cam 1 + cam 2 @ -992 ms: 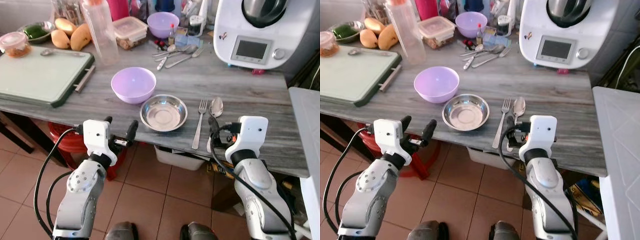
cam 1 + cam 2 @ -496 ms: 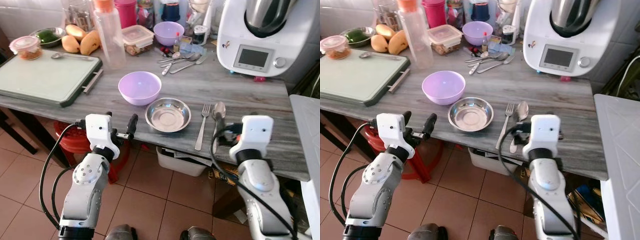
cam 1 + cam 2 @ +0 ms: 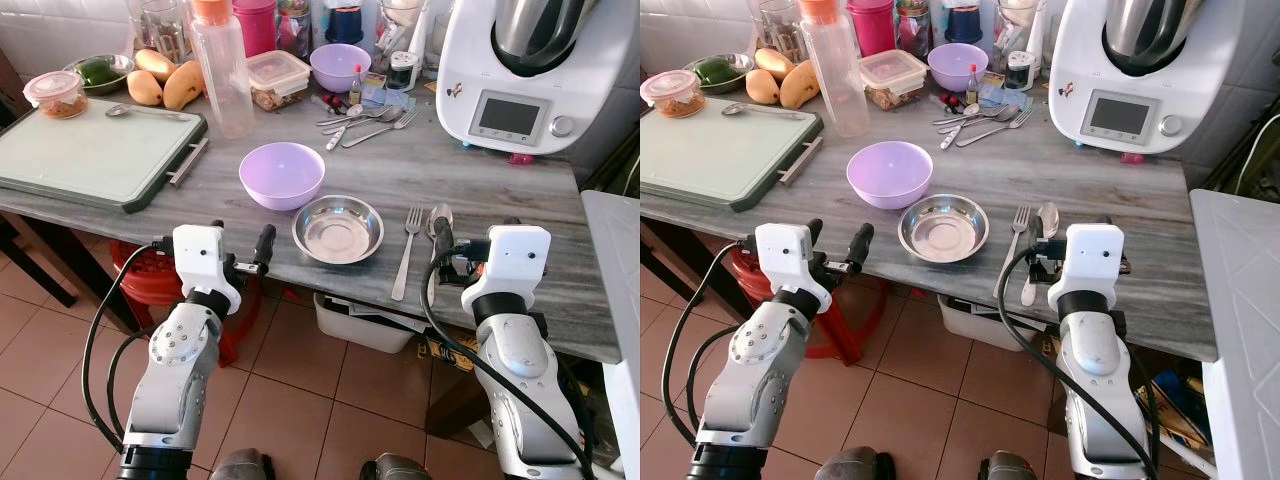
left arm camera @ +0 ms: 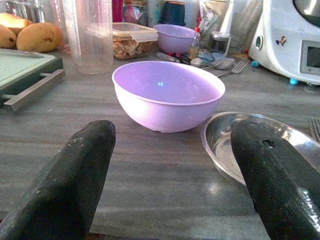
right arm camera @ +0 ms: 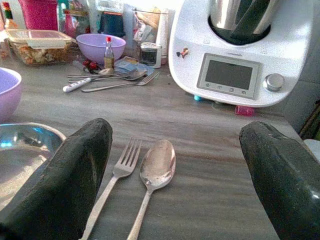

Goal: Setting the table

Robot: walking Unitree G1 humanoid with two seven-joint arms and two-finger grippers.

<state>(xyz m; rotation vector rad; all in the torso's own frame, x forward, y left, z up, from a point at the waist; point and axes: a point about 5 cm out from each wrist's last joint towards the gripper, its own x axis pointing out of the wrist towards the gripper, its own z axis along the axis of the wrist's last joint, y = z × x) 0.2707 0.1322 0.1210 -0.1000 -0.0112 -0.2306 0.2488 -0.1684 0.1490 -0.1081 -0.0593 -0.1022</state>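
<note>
With fingers spread apart and holding nothing, the left gripper (image 3: pixel 238 251) and right gripper (image 3: pixel 468 243) are hovering at the table's (image 3: pixel 500 190) front edge, where a steel dish (image 3: pixel 337 228), fork (image 3: pixel 405 250) and spoon (image 3: pixel 437 222) are lying side by side before a purple bowl (image 3: pixel 281 175).

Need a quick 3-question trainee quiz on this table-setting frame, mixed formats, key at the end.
1. True or false: the fork lies between the steel bowl and the spoon.
2. Which sits just behind the steel bowl? A) purple bowl B) plastic bottle C) cutting board
3. Fill in: both the left gripper and the right gripper have their fingers ____.

Key: 1 true; 2 A; 3 open.
</note>
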